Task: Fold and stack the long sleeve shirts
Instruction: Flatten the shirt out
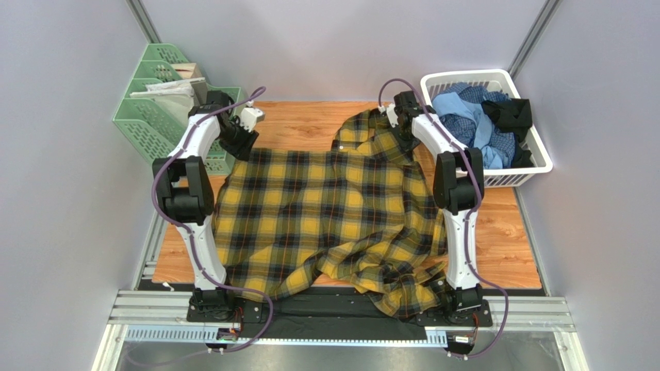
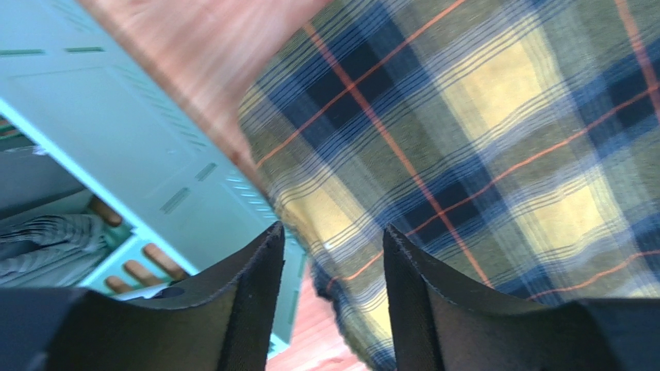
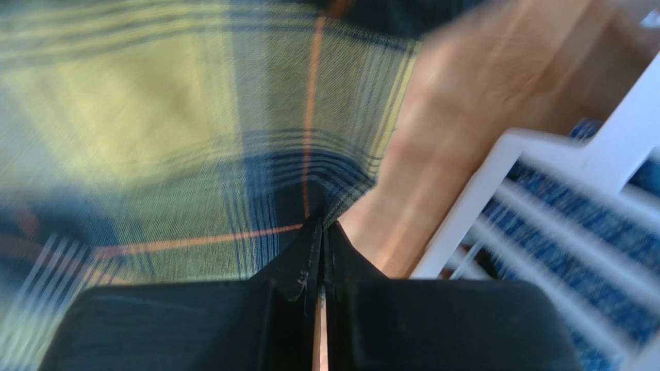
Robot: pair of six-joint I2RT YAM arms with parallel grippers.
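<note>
Plaid shirt point(image 1: 325, 209) lies spread across the table point(image 1: 507, 247), its near hem and a sleeve bunched and hanging over the front edge. My left gripper point(image 2: 333, 232) hovers with fingers spread at the shirt's far-left corner, nothing between them. My right gripper point(image 3: 321, 226) is pressed together at the far-right edge beside the basket point(image 3: 496, 178); the blur hides whether cloth is caught. I judge both corners need an even pinch and then a level pull, so the bunched front drags flat.
</note>
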